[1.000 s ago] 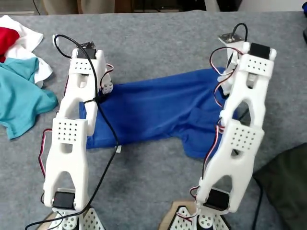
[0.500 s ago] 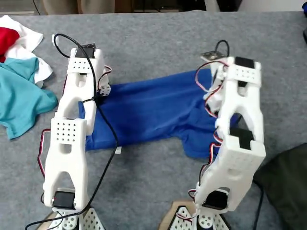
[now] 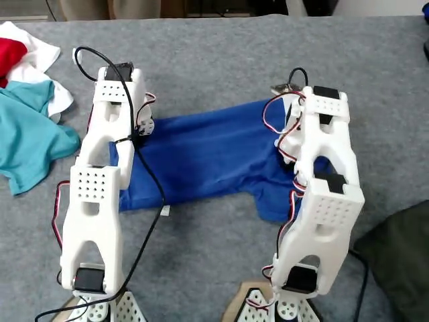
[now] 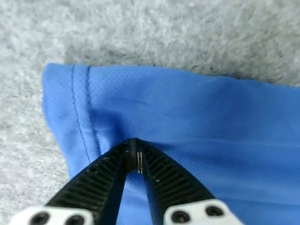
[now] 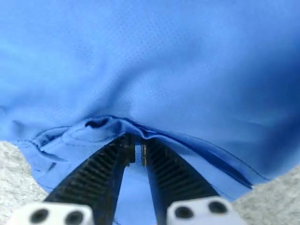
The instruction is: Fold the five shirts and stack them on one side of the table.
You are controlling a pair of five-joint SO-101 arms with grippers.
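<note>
1. Blue shirt (image 3: 214,157) lay spread flat across the middle of the grey tabletop (image 3: 221,54), its length running from one arm to the other.
2. Left claw (image 4: 133,154) was clenched on the blue shirt. Its tips pinched a small fold just inside the stitched hem, near a corner, with bare tabletop close beyond the edge.
3. Right claw (image 5: 135,151) was down at the blue shirt, tips slightly apart at a raised ridge of cloth. The fabric puckered around the tips.
4. In the high view, the left arm (image 3: 100,174) stood over the hem end and the right arm (image 3: 322,181) over the opposite end, covering part of it.
5. Teal shirt (image 3: 30,137) lay crumpled at the tabletop's edge on the left arm's side, well apart from the blue shirt.
6. White garment (image 3: 37,54) and red garment (image 3: 10,54) were heaped just beyond the teal shirt, touching it.
7. Dark green garment (image 3: 399,261) lay at the near corner on the right arm's side, apart from the blue shirt.
</note>
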